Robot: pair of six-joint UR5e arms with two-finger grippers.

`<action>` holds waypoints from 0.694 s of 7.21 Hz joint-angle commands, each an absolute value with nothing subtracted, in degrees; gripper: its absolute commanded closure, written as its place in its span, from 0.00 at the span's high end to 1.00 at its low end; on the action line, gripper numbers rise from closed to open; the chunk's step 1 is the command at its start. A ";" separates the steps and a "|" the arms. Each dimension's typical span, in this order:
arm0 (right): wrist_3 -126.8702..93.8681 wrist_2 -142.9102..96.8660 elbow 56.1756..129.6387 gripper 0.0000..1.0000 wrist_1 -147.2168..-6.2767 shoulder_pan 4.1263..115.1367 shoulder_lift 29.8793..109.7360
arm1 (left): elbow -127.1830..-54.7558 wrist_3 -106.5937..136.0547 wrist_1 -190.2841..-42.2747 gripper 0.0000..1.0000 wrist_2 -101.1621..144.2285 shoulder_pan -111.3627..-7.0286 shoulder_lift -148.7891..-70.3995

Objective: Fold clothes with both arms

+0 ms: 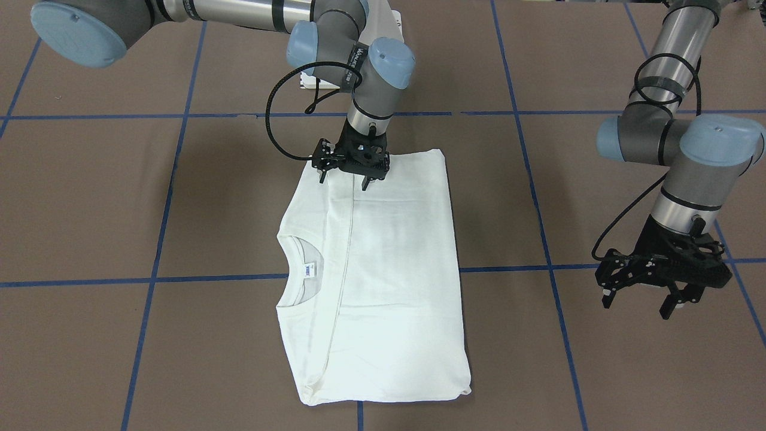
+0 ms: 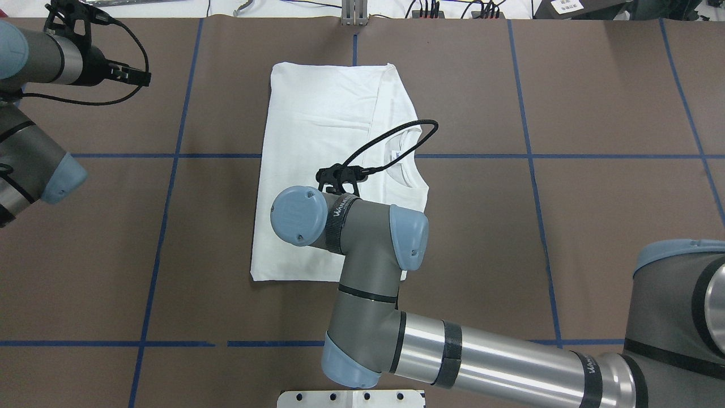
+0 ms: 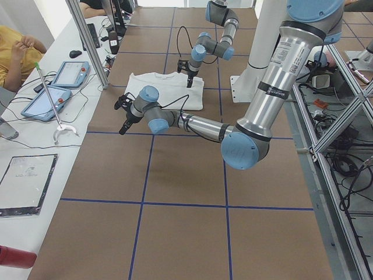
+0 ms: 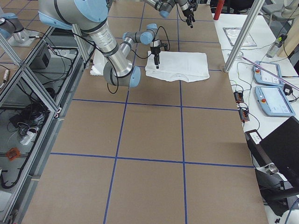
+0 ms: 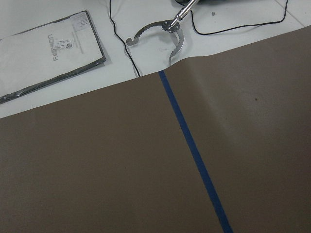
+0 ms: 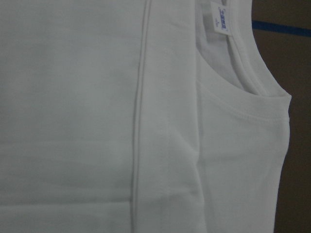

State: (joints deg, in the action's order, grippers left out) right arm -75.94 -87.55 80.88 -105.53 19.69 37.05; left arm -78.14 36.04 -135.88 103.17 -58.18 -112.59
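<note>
**Shirt folded long, the next fold is about to start**

The white shirt (image 1: 395, 269) lies flat in the middle of the table (image 1: 90, 197). Its hem is folded up to the collar, so it makes a long shape. The right gripper (image 1: 344, 181) hangs over the shirt end nearest the robot, jaws apart, holding nothing. The left gripper (image 1: 637, 306) hangs well away from the shirt, jaws apart too. I think the next job is folding end to end. Each gripper would need to pinch a corner.
</note>
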 commanded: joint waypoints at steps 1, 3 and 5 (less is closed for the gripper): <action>-75.85 -87.45 81.12 1.00 -107.56 19.16 37.35 | -78.13 36.04 -135.88 1.00 103.18 -58.18 -112.59; -74.10 -87.36 82.79 1.00 -111.16 19.16 38.05 | -78.13 36.04 -135.88 1.00 103.18 -58.18 -112.59; -71.73 -86.58 85.06 1.00 -115.20 19.07 40.85 | -78.13 36.04 -135.88 1.00 103.18 -58.10 -112.59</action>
